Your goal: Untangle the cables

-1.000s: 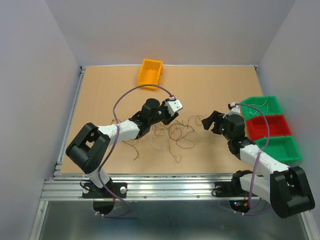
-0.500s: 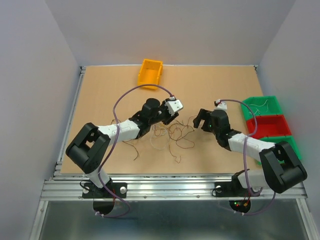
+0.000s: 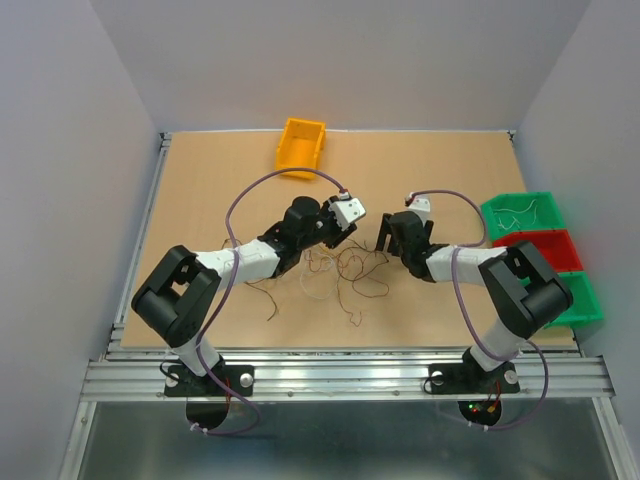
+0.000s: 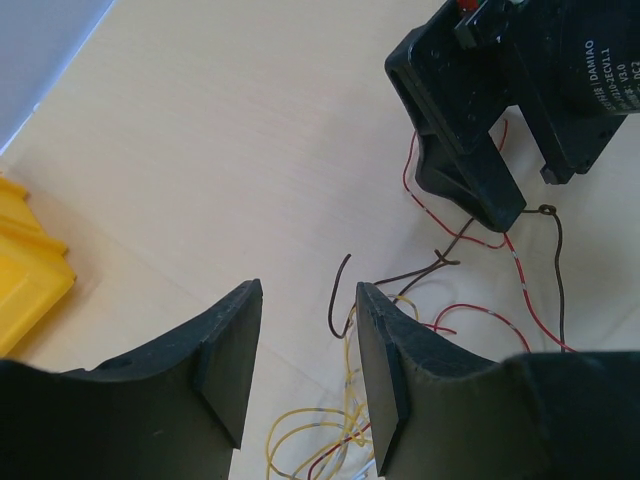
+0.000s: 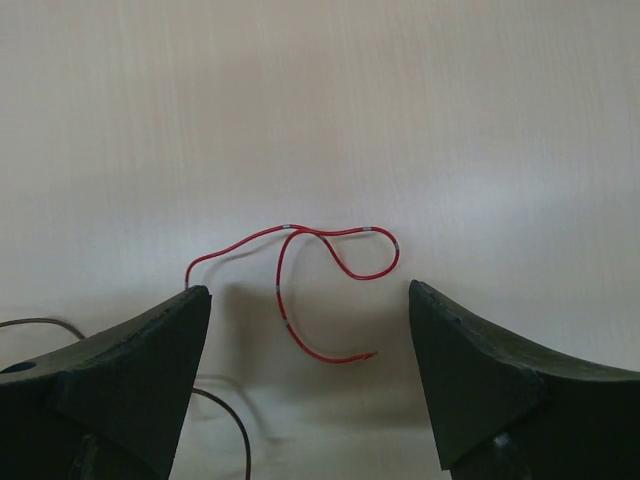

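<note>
The cables (image 3: pixel 340 268) are a loose tangle of thin red, yellow, dark brown and whitish wires on the brown table between the two arms. My left gripper (image 3: pixel 347 226) is open over the tangle's upper left edge. In the left wrist view (image 4: pixel 305 345), yellow loops (image 4: pixel 305 430) and a dark brown wire end (image 4: pixel 338 300) lie below its jaws. My right gripper (image 3: pixel 385 236) is open at the tangle's right edge. In the right wrist view (image 5: pixel 308 300), a looped red wire (image 5: pixel 300 270) lies on the table between the wide-open fingers, untouched.
An orange bin (image 3: pixel 300 145) stands at the back of the table. Two green bins (image 3: pixel 520 213) (image 3: pixel 565 297) with a red bin (image 3: pixel 540 253) between them line the right edge. Stray wire ends (image 3: pixel 270 300) trail toward the front. The right gripper's black body (image 4: pixel 470 130) shows in the left wrist view.
My right arm has swung left across the table, bringing its open gripper from near the bins to the tangle's right edge. The left arm has not moved.
</note>
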Controlling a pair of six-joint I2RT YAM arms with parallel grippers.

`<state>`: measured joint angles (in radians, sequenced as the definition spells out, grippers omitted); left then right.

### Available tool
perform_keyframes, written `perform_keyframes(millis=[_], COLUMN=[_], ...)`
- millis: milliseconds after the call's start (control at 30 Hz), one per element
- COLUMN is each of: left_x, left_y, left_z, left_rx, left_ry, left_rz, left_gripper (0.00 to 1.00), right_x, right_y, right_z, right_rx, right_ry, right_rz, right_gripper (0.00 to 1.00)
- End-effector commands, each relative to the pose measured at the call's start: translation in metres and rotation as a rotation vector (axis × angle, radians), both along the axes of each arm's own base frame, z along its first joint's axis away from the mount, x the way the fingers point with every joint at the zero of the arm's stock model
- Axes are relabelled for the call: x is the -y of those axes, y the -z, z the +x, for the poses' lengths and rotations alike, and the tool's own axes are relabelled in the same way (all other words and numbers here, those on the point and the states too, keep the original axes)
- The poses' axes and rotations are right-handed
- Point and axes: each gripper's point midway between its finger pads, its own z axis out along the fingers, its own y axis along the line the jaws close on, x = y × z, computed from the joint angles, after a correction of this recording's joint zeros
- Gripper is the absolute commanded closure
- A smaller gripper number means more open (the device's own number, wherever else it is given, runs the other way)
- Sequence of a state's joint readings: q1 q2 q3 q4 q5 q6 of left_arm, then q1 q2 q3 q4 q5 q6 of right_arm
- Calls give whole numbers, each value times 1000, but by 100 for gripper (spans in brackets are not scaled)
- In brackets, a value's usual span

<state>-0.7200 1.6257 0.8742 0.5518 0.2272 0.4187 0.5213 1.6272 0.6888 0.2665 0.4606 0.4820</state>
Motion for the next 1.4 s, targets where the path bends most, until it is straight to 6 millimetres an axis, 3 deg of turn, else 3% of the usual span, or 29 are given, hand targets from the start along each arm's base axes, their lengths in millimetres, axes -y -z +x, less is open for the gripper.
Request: perform_keyframes(millis=[0,33,133,167,233,267,300,367,467,500,567,600,767,1000,1133,1367], left_x=[5,6,5,5,5,5,5,5,6,5,3,1,-6,-10,-2,4], left_y=[-45,-45,-45,-45,-46,-46,-46,-45,-44,-45,-48,-52,-74,-82,-79,-78], left_z=[7,7,8,7,8,8,8,8,9,9,7,4,-6,-12,-26,-41], left_rx=[97,97,98,99,101,101,101,100,101,103,112,122,170,195,178,175], left_ry=[-7,-5,-11,-9,-11,-9,-7,-9,-8,-11,-13,-10,-7,3,86,172], left_rz=[-67,-67,-66,-65,-67,-67,-66,-65,-62,-62,-70,-82,-136,-164,-173,-183], left_gripper=[47,47,47,47,47,47,47,47,47,47,47,47,47,47,46,45], right_x=[-6,-8,-12,-10,-11,-12,-13,-15,-26,-30,-32,-34,-28,17,10,-7], right_y=[-8,-5,1,2,0,-5,-9,-26,-79,-117,-158,-198,-297,-370,-404,-442], right_z=[14,14,15,16,16,15,14,13,7,1,-9,-20,-49,-64,-78,-82], right_rx=[15,5,-21,-24,-22,-13,-5,28,144,235,338,434,649,802,856,872], right_ry=[-16,-23,-35,-29,-30,-36,-41,-62,-143,-183,-221,-260,-314,-131,-204,-296], right_rz=[-56,-68,-105,-113,-115,-99,-90,-64,20,77,142,201,307,332,376,426], right_gripper=[17,19,43,60,75,94,99,100,99,99,99,100,99,100,100,99])
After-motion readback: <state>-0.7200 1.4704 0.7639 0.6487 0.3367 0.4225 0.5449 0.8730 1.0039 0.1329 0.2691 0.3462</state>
